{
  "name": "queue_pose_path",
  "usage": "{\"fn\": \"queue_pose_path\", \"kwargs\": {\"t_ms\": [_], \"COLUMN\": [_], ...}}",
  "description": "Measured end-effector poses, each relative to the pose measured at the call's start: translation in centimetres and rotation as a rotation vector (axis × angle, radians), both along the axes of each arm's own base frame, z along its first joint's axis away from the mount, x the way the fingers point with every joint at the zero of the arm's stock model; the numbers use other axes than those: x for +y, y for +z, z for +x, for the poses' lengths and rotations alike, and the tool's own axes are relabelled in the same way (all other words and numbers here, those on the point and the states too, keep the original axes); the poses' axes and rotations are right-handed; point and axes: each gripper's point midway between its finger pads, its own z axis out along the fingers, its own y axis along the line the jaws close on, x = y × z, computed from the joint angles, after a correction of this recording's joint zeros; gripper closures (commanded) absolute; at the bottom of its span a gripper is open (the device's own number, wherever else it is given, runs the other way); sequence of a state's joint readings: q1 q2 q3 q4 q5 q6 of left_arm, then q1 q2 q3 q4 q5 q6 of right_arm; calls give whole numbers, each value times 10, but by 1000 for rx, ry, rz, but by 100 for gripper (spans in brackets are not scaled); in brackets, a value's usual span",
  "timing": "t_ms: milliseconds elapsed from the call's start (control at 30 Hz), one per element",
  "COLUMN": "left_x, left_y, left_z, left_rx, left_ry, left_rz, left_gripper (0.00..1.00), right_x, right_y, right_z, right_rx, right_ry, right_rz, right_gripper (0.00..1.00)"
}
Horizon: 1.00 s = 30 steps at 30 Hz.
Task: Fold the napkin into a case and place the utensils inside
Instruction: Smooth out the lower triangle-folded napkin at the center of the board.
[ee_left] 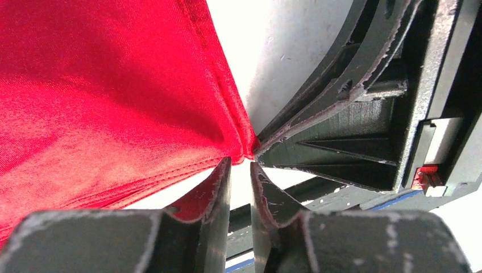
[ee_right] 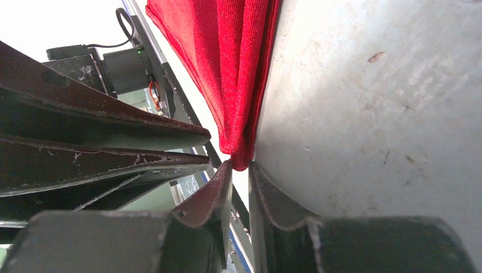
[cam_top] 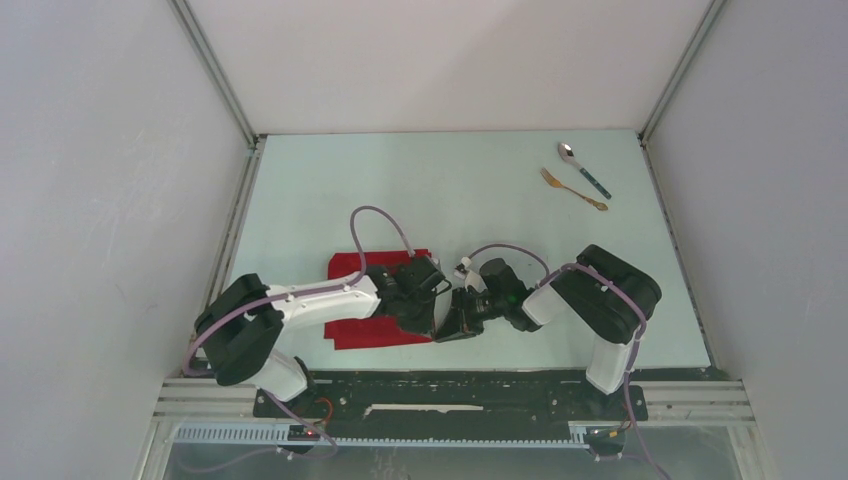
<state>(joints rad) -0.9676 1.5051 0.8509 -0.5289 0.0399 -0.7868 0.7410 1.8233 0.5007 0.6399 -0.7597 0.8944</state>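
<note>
Folding step, by my reading: the napkin (cam_top: pixel 362 266) lies part-folded, its layered corner right at the tips of both grippers, which meet there nose to nose. The left gripper (ee_left: pixel 240 169) shows only a slit, corner just ahead of its fingers, hold uncertain; the right gripper (ee_right: pixel 240 169), nearly closed, looks to nip the folded edge at its very tips. Next needs a firm pinch and an even carry-over; spoon (cam_top: pixel 583 168) and fork (cam_top: pixel 572 189) lie well beyond the fingers, and the arms hide the cloth's middle.
</note>
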Motion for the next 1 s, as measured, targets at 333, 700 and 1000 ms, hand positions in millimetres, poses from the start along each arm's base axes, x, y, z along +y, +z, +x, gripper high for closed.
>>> {"fn": "queue_pose_path", "kwargs": {"t_ms": [333,700,1000], "left_x": [2,2,0], "left_y": [-5,-16,-16], "left_z": [0,0,0], "left_rx": [2,18,14], "left_ry": [2,1,-5], "left_rz": [20,43,39], "left_gripper": [76,73,96], "right_x": [2,2,3], "right_y": [0,-1,-1], "right_z": [0,0,0], "right_rx": [0,1,3], "right_ry": [8,8,12], "right_rz": [5,5,8], "right_gripper": [75,76,80]}}
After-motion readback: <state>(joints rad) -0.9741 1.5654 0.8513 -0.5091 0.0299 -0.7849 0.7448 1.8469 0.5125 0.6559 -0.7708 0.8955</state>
